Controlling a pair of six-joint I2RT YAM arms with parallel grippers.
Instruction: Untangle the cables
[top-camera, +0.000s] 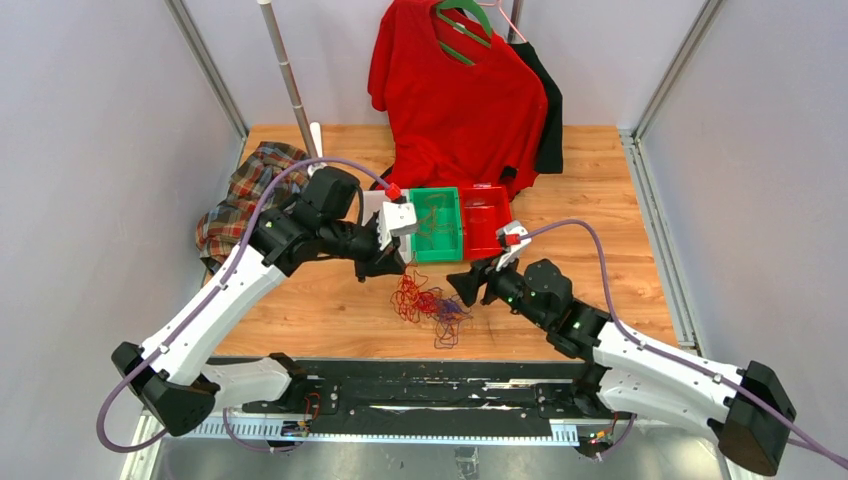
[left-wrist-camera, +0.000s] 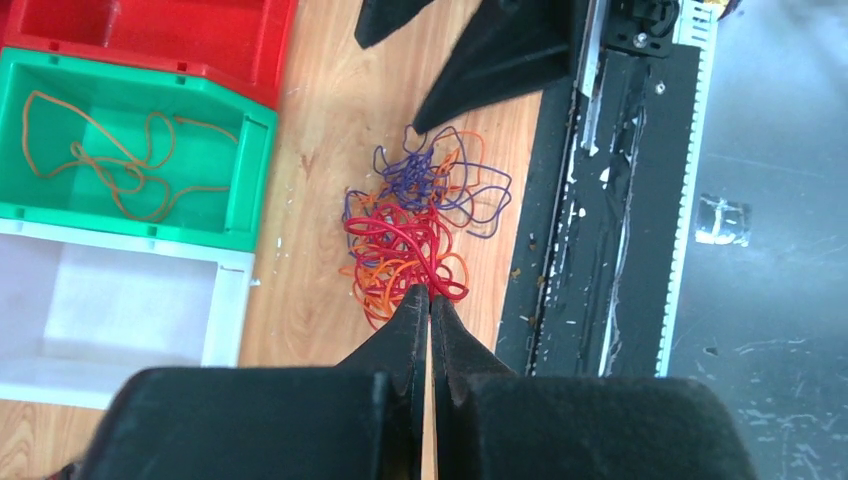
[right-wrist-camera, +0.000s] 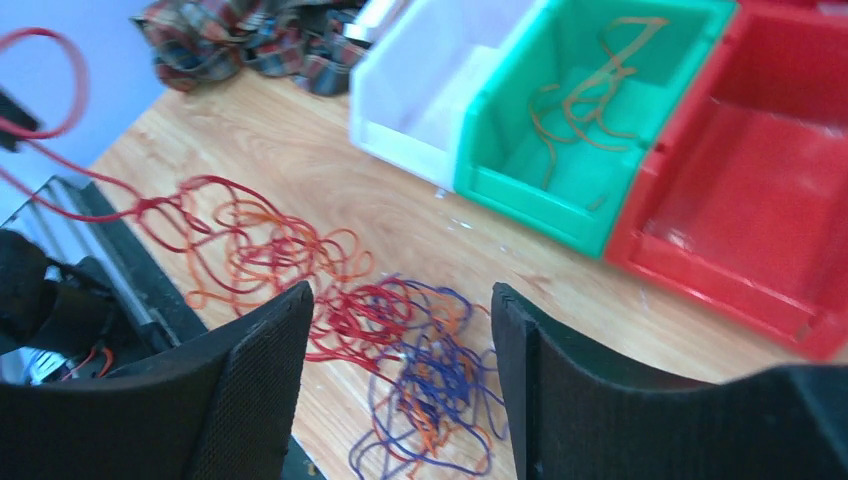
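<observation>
Top external view: cables (top-camera: 428, 303) in one loose tangle on wooden table (top-camera: 320, 315), near front edge, between the two grippers and just in front of a row of bins. Red and orange loops toward left side of heap, purple toward right.

Left gripper (left-wrist-camera: 428, 295): fingers pressed together, tips pinching a red strand at near edge of tangle. In right wrist view, one red strand rises up and away from heap toward that side.

Right gripper (right-wrist-camera: 400, 300): fingers spread wide, nothing between them, poised over purple end of tangle. Touching it or not, cannot tell.

Bins side by side, walls touching: white bin (left-wrist-camera: 225, 300), green bin (left-wrist-camera: 250, 160), red bin (left-wrist-camera: 200, 60). Single orange cable (left-wrist-camera: 118, 172) lying loose on floor of green bin, well apart from main heap.

Back of table: plaid cloth (top-camera: 240, 195) bunched at left, red shirt (top-camera: 455, 90) on a green hanger behind bins.
</observation>
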